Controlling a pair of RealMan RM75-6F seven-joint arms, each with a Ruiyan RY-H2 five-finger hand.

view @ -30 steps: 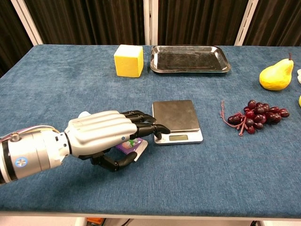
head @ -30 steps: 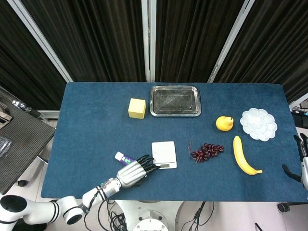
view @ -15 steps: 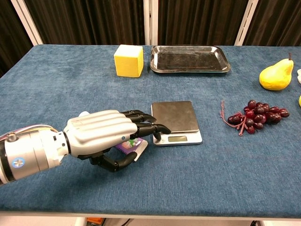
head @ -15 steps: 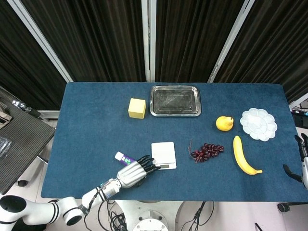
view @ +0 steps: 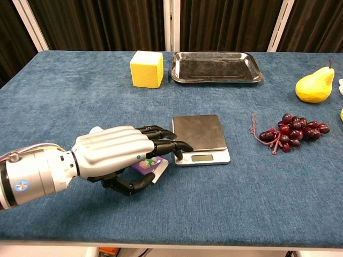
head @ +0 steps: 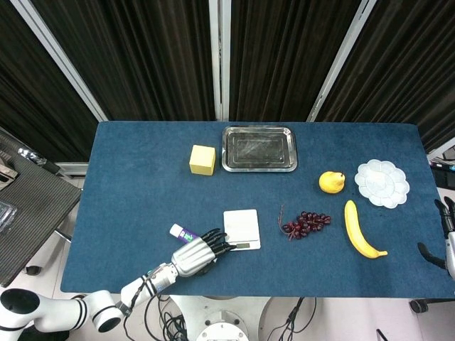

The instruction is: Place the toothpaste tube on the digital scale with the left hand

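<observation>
Left hand (view: 115, 152), silver shell, black fingers open over white-purple toothpaste tube (view: 150, 165) on blue felt table (view: 64, 96), at 9 o'clock of flat square digital scale (view: 200, 137), fingertips touching its edge; right hand (head: 446, 238) at table's edge, grip unclear

Matt blue cloth table (view: 64, 91), shiny metal tray (view: 216, 67), brushed-metal digital scale (view: 199, 133) top.

One tube (head: 183, 233) is being counted, one scale (head: 242, 229), one yellow cube (head: 202, 160), one metal tray (head: 259, 149), one pear (head: 331, 182), one grape bunch (head: 306, 224), one banana (head: 360, 230) and one white palette (head: 382, 182). Two hands are being seen, left (head: 198, 253) and right (head: 448, 241).
</observation>
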